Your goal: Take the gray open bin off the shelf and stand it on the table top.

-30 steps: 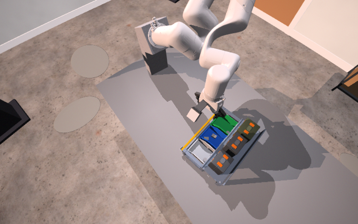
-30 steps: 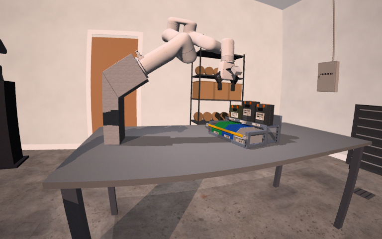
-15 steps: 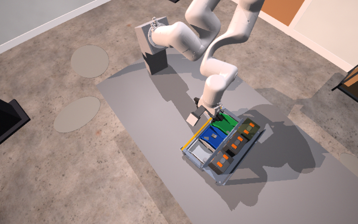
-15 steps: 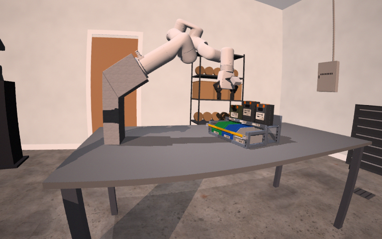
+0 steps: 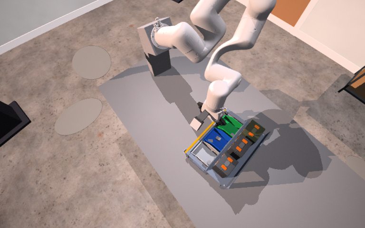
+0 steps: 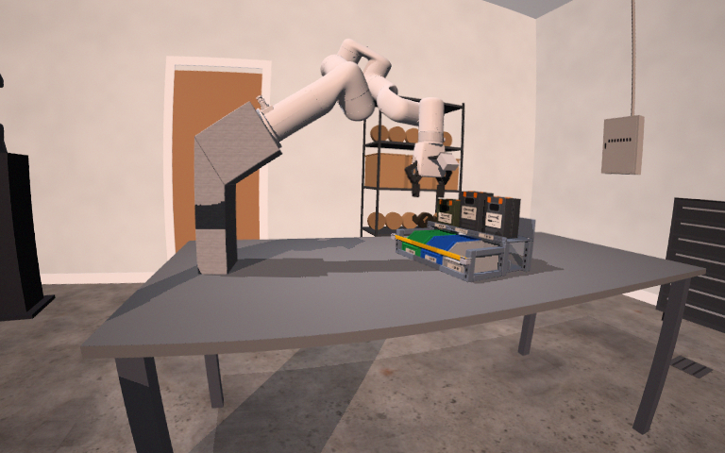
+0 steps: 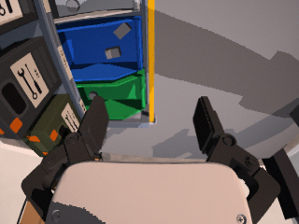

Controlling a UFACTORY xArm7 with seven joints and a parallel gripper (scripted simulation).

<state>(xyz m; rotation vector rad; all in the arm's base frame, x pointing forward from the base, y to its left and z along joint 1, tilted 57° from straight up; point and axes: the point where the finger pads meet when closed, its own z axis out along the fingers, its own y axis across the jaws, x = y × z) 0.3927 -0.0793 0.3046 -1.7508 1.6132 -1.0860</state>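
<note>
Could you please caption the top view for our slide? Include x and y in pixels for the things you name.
The open tool (image 5: 209, 114) hovers near a shelf holding green (image 5: 230, 125), blue (image 5: 215, 137) and gray (image 5: 205, 154) bins.

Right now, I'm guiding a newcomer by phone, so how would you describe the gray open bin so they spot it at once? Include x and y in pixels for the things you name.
On the gray table (image 5: 150, 118) (image 6: 331, 298) stands a small shelf with a yellow bar (image 5: 197, 139) (image 6: 428, 246) (image 7: 151, 61) along its front. Behind that bar sit three open bins; the gray open bin (image 5: 205, 153) (image 6: 473, 245) is at one end, beside the blue one, with green farthest away.

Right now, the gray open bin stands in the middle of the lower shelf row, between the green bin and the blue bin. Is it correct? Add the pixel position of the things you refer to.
Not the middle: the top view shows the gray bin (image 5: 203, 154) at the row's end, beside the blue bin (image 5: 216, 137) (image 7: 93, 39).
</note>
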